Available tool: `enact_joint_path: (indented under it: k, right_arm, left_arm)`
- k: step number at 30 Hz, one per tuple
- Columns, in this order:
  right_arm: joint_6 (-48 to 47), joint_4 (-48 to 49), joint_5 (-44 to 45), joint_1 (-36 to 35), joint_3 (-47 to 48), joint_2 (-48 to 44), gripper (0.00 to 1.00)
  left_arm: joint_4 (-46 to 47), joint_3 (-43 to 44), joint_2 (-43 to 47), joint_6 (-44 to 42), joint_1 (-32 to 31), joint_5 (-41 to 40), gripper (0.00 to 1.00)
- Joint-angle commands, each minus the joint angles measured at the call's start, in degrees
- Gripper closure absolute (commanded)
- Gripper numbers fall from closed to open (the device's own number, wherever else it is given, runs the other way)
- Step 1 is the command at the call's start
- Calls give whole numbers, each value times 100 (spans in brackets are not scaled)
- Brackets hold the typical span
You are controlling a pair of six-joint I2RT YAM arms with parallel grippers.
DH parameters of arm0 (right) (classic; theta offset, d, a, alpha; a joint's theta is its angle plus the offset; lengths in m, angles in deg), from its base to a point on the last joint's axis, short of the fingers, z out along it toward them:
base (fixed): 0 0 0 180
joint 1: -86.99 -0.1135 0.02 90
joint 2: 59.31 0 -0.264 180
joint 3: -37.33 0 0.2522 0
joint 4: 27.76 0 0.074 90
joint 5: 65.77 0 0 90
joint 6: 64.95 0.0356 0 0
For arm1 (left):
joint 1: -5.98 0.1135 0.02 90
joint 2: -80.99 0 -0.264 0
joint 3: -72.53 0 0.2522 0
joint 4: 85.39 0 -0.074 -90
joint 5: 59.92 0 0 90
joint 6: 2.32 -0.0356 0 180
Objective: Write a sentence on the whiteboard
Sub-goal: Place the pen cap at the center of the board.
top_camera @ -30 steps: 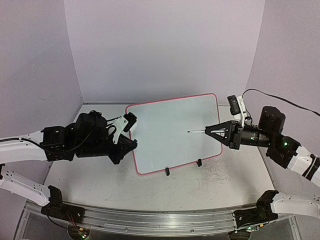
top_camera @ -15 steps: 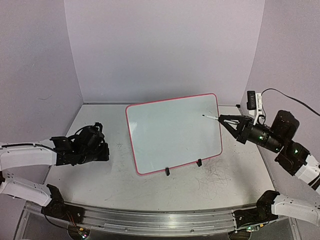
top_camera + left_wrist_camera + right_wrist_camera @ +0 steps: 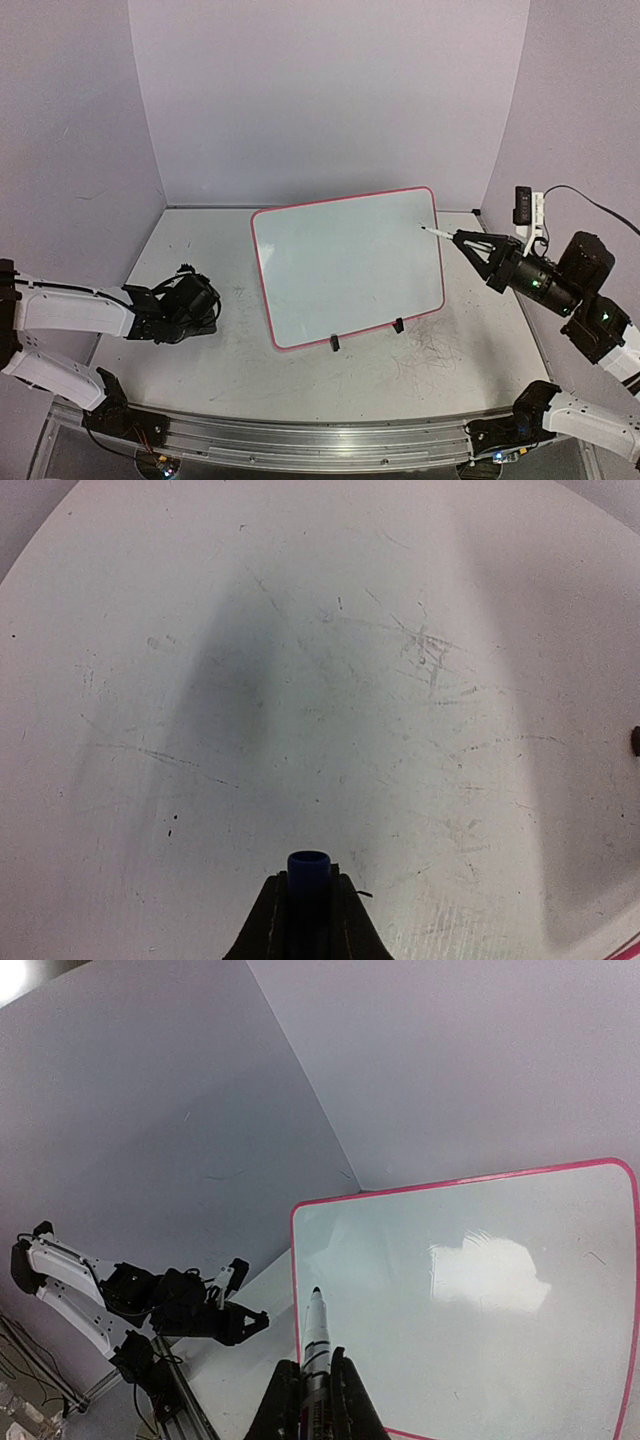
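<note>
Grey-white tabletop [image 3: 190, 245], scuffed all over, fills my overhead view, with a denser patch of scribble marks [image 3: 430, 355] at about 5 o'clock from the whiteboard [image 3: 345, 265]. Pale lilac walls [image 3: 330, 90] close in three sides. The whiteboard sits mid-table, propped tilted on two black clip feet [image 3: 334, 344] along its 6 o'clock edge, with its pink rim all in sight and a patch of glare on the glossy face in the right wrist view. Nothing lies between either arm and the board. My left arm lies low and stretched across the table, well apart from the board at roughly its 8 o'clock. The left gripper [image 3: 308, 900] is clamped tight on a blue cap [image 3: 309, 865], open end facing out over bare table. My right arm reaches in from 3 o'clock, forearm raised, a black cable [image 3: 590, 195] trailing behind it. The right gripper [image 3: 468, 242] is squeezed closed on a white marker [image 3: 438, 233], whose dark tip points toward 9 o'clock just over the board's right rim. I cannot tell whether the tip touches the surface.
</note>
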Motion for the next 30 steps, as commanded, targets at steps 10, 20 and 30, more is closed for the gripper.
enact_joint_path:
  k: [10, 20, 30]
  right_arm:
    - [98, 53, 117, 8, 41, 93, 100]
    - [165, 23, 130, 3, -76, 48, 100]
    - [281, 55, 58, 5, -168, 131, 100]
  left_arm:
    - [481, 108, -1026, 186, -7, -223, 91]
    - [499, 269, -1587, 278, -7, -126, 88]
    - [476, 207, -1511, 94, -7, -167, 82]
